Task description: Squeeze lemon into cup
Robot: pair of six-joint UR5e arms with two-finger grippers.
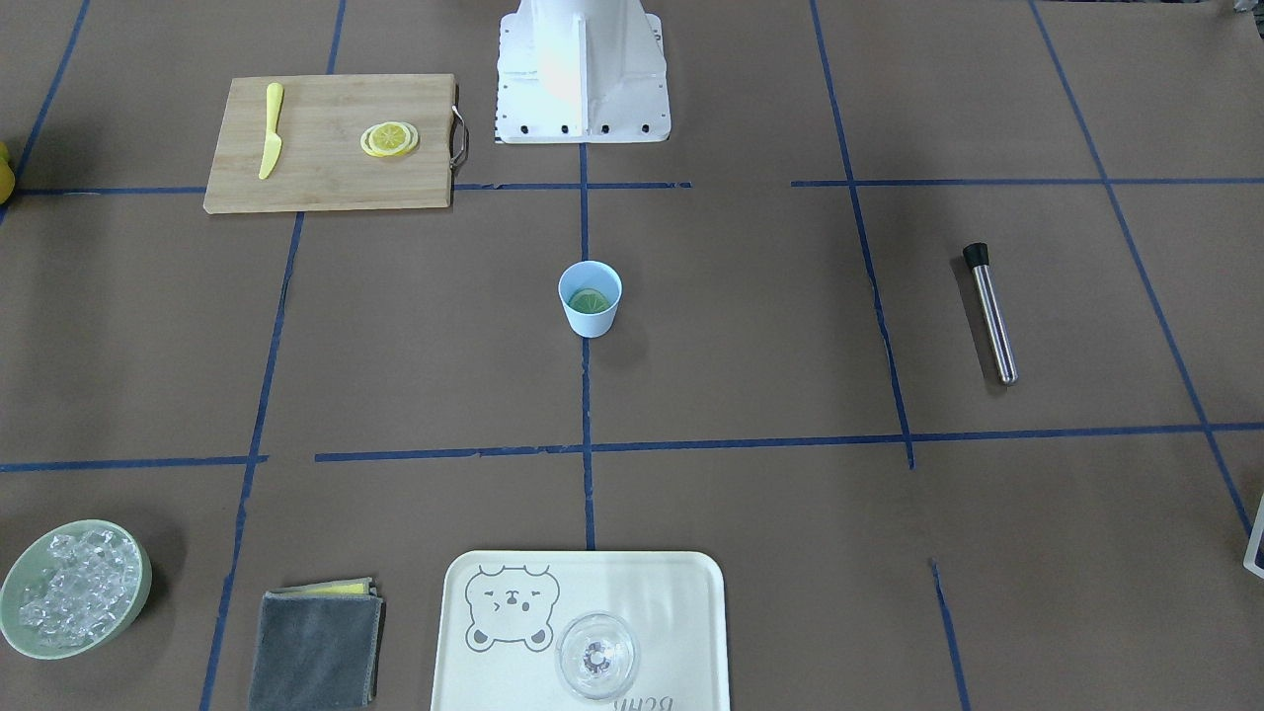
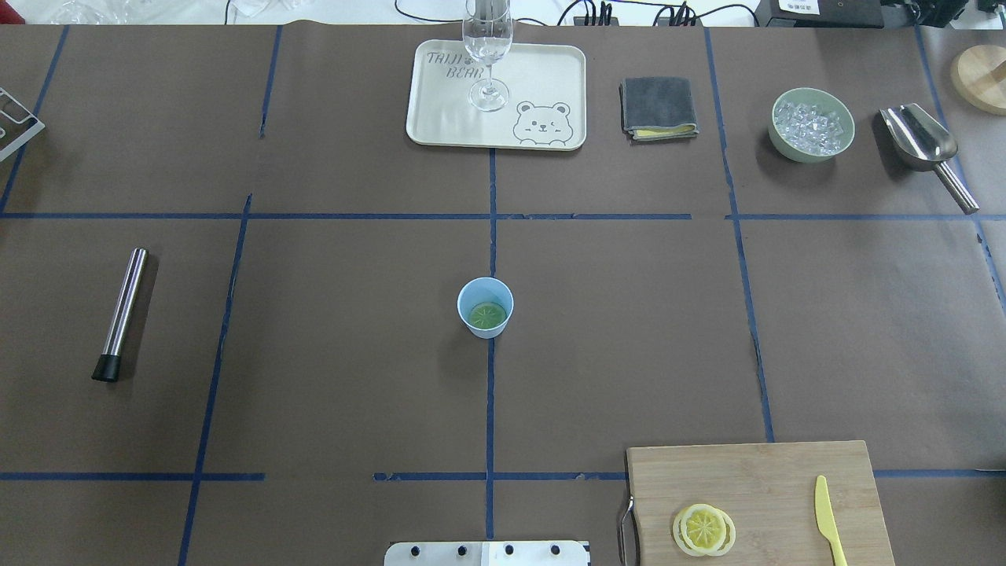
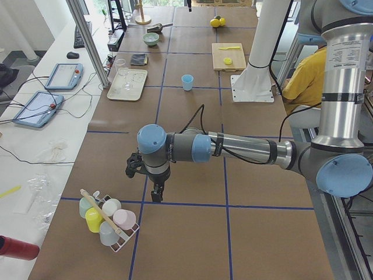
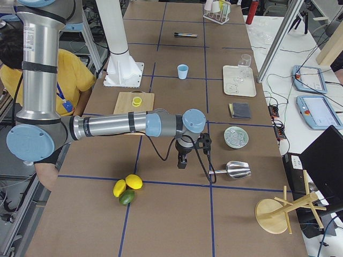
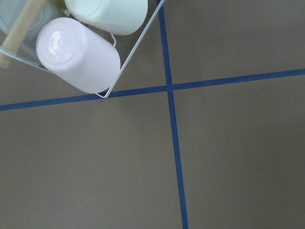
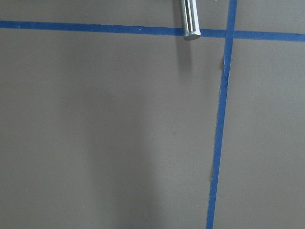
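The light-blue cup (image 1: 591,306) (image 2: 486,324) stands upright at the table's middle, with a greenish round slice lying inside it. Yellow lemon slices (image 1: 390,138) (image 2: 703,529) lie stacked on the wooden cutting board (image 1: 316,168) (image 2: 754,479). Neither gripper shows in the front or overhead views. My left gripper (image 3: 156,195) hangs far off at the table's left end, beside a rack of cups (image 3: 108,219). My right gripper (image 4: 182,162) hangs at the right end, near the metal scoop (image 4: 236,170). I cannot tell whether either is open or shut.
A yellow plastic knife (image 2: 825,519) lies on the board. A steel muddler (image 2: 122,313) lies on the left. At the far edge are a bear tray (image 2: 448,110) with a clear glass (image 2: 488,55), a grey cloth (image 2: 657,106) and a green bowl of ice (image 2: 811,124). Whole fruits (image 4: 127,188) lie near the right arm.
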